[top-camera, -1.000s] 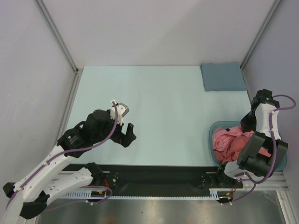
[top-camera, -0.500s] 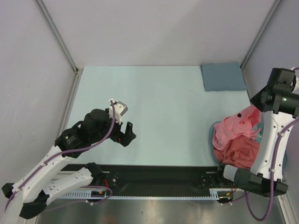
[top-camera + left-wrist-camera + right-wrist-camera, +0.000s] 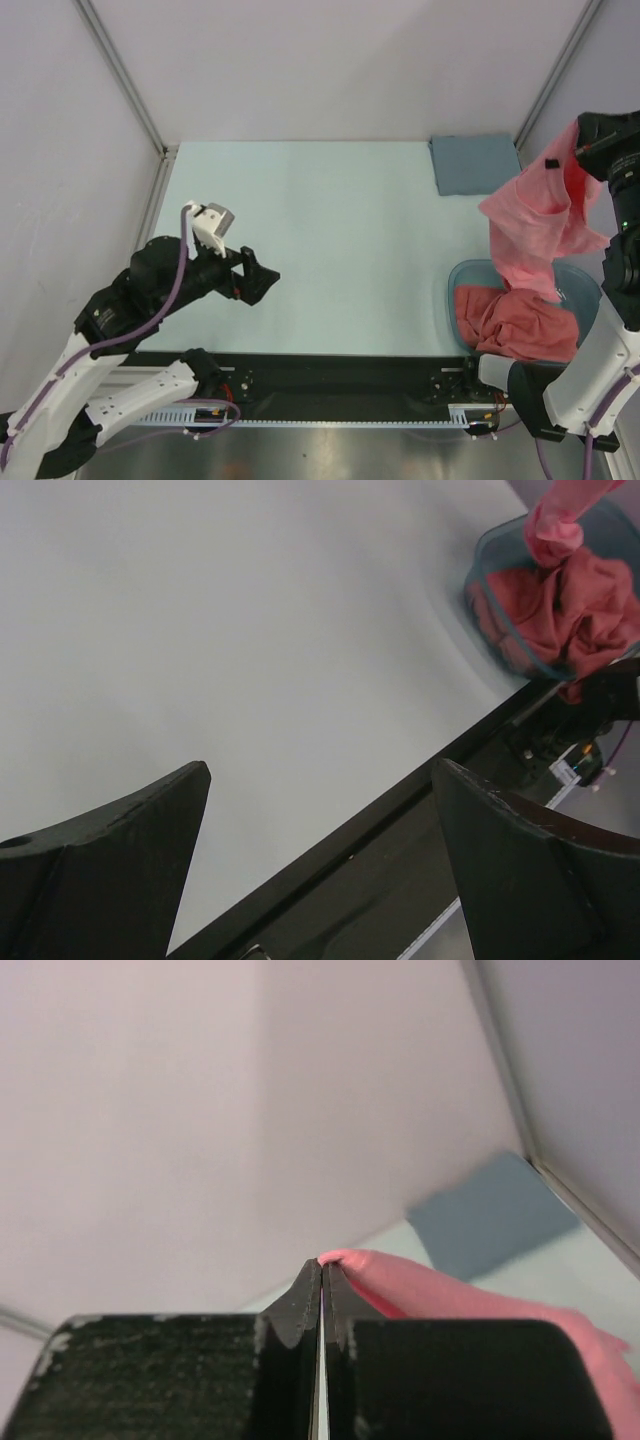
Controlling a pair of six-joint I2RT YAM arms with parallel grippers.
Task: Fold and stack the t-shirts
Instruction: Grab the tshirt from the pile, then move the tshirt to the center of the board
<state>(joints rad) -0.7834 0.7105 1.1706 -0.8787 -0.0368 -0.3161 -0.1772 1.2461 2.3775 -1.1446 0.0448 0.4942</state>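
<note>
One salmon-pink t-shirt (image 3: 535, 225) hung in the air over the right side of the worktop (image 3: 340, 220). The right gripper (image 3: 322, 1268) pinched it at its upper edge, fingers pressed together, with a fold of pink fabric showing just past the tips. The shirt draped down in loose folds, and its lower end reached into the teal tub (image 3: 450, 290), where it met the heap of other t-shirts (image 3: 520, 322) lying crumpled inside. The tub stood at the near right corner of the worktop, close to the right arm's base. Beyond it, at the far right corner, a grey-blue cloth (image 3: 478, 163) lay flat, apart from the tub and partly hidden in the top view by the hanging shirt. On the left side, the left gripper (image 3: 322, 772) hovered above bare worktop near the front edge. Its fingers were spread wide with nothing between them, and it pointed toward the right, well apart from the tub.
</note>
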